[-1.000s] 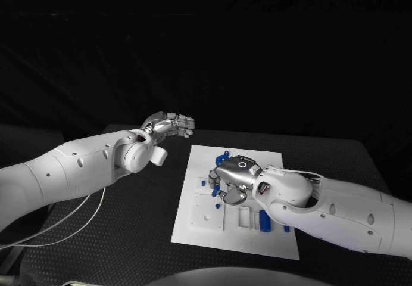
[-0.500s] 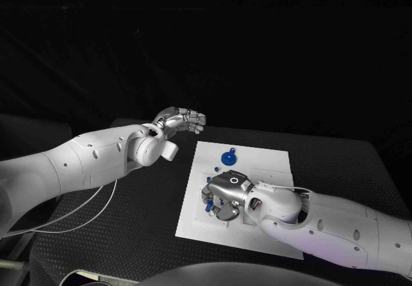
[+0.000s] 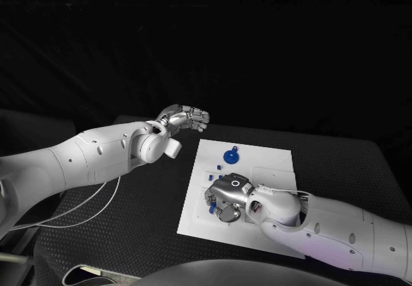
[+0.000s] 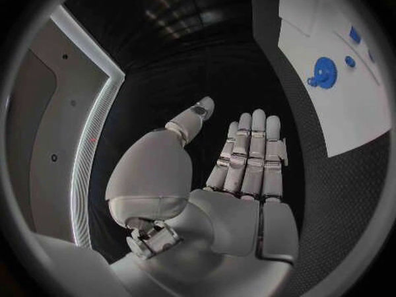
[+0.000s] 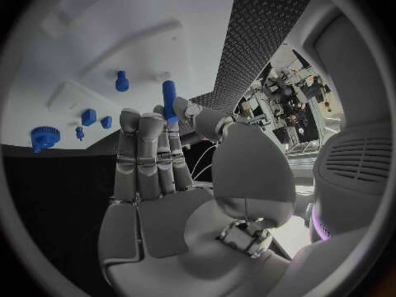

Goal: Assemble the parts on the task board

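Nearest: right hand [image 3: 227, 199] low over the near-left part of the board [image 3: 270, 159], pinching a blue peg [image 5: 169, 99] between thumb and a fingertip, other fingers curled. Peg upright-ish, tip toward the white plate; cannot tell whether touching. Just beyond: small blue parts [image 5: 88, 117] on the board, one stud [image 5: 121, 81] standing. Farther: blue gear [image 3: 231, 157] flat near the far edge. Farthest: left hand [image 3: 187, 118] raised off the board's far-left corner, empty, fingers partly curled and close together. Risks, as judged: thin pinch, so likely tilt or slip if pressed off-axis; hole hidden under the hand, so misaligned seating; knuckles close enough to knock neighbouring parts.
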